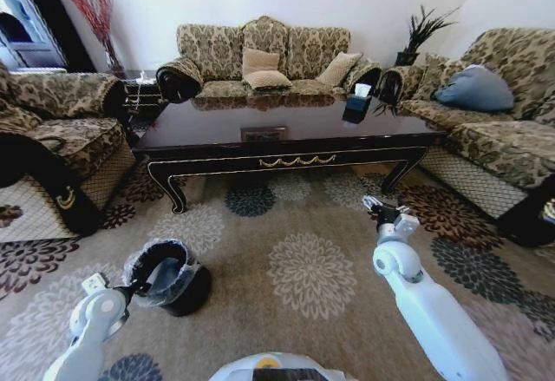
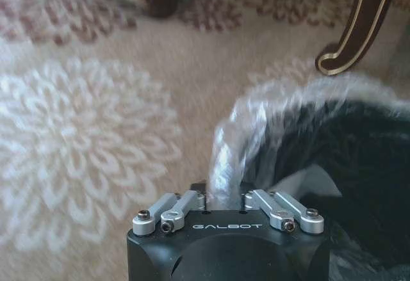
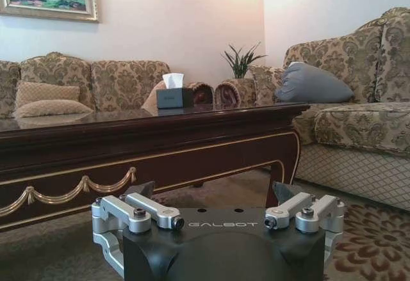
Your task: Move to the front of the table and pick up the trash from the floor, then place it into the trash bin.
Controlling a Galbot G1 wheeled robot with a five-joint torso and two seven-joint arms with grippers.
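We're at the coffee table (image 1: 286, 134) front, left hand (image 2: 224, 194) apparently pinching the trash bin (image 1: 169, 274) liner, right hand (image 3: 214, 194) wide open and empty; next: locate floor trash.

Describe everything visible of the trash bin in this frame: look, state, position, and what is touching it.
The trash bin is a small round black bucket with a crinkled clear plastic liner folded over its rim. It stands on the patterned carpet, in front of the table and toward the robot's left. Its dark interior looks mostly empty, with something pale low inside. The left gripper sits right at its near rim; in the left wrist view the liner bunches between its fingers, which appear closed on it.
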